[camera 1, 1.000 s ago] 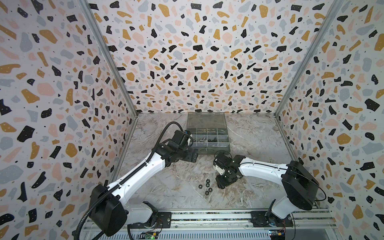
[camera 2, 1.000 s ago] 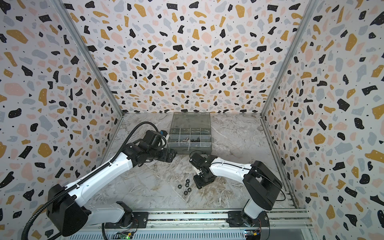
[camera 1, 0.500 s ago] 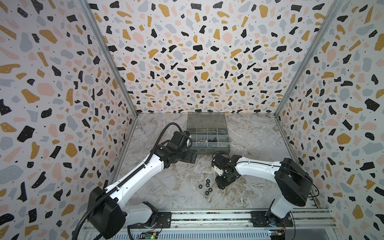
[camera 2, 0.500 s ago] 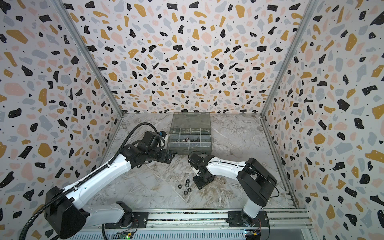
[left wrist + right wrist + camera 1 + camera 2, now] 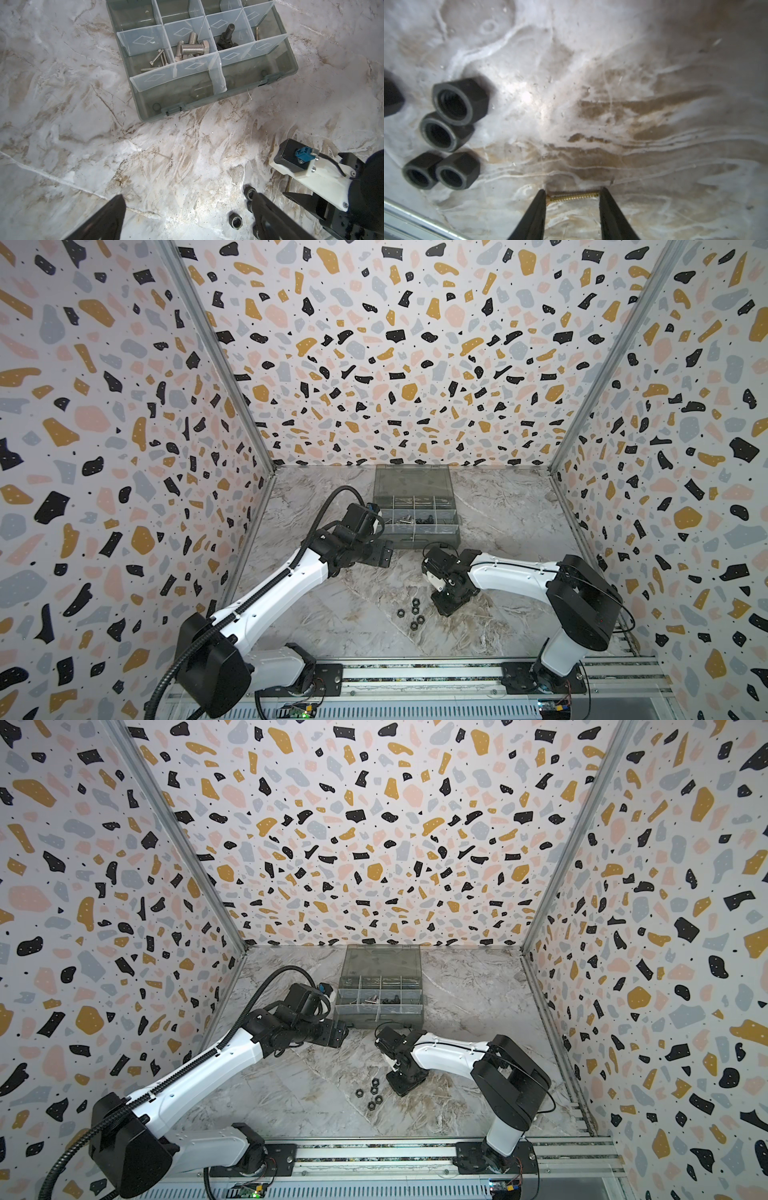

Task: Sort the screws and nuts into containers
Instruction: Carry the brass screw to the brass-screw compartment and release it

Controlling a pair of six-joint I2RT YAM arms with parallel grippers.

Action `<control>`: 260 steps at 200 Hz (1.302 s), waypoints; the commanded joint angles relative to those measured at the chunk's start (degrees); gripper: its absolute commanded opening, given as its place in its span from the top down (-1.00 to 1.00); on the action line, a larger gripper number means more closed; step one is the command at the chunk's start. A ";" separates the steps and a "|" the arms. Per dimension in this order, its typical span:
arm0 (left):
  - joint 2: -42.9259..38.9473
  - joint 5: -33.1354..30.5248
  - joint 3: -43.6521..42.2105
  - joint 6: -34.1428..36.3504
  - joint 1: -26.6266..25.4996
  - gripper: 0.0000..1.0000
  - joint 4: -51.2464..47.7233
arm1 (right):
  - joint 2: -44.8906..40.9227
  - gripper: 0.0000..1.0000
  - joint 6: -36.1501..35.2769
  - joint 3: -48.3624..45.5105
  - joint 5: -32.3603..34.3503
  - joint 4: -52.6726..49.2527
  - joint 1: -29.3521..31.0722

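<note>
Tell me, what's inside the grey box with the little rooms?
Inside the organiser box: thin silver screws, fat silver bolts, black bolts and one tiny screw, each kind in its own compartment. Dividers cover part of the black bolts.

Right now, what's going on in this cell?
Bolts and nuts are being sorted into a grey box. The right hand is down on the table, its fingers at either end of a thin brass screw; whether it is gripped yet is unclear. Five black nuts lie loose beside it. The left hand hovers open and empty near the box, which already holds silver bolts, black bolts and thin screws.
</note>
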 commanded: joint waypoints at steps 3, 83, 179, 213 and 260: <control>-0.48 -0.45 -0.65 0.87 0.03 -0.92 1.24 | 0.56 0.36 -0.05 1.38 1.87 -2.48 0.57; -0.22 -1.77 0.15 1.76 0.54 -0.92 1.46 | -0.29 0.44 0.21 7.95 4.96 -6.26 0.05; 0.22 -0.98 2.63 4.52 5.36 -0.92 1.16 | 5.07 0.43 -5.34 25.36 6.24 -10.13 -10.29; 1.06 -0.57 4.13 5.33 7.19 -0.92 1.48 | 9.38 0.43 -6.86 32.16 6.66 -10.69 -13.91; 4.36 1.11 7.64 6.32 9.07 -0.92 2.04 | 16.24 0.43 -8.29 42.88 6.93 -12.46 -17.43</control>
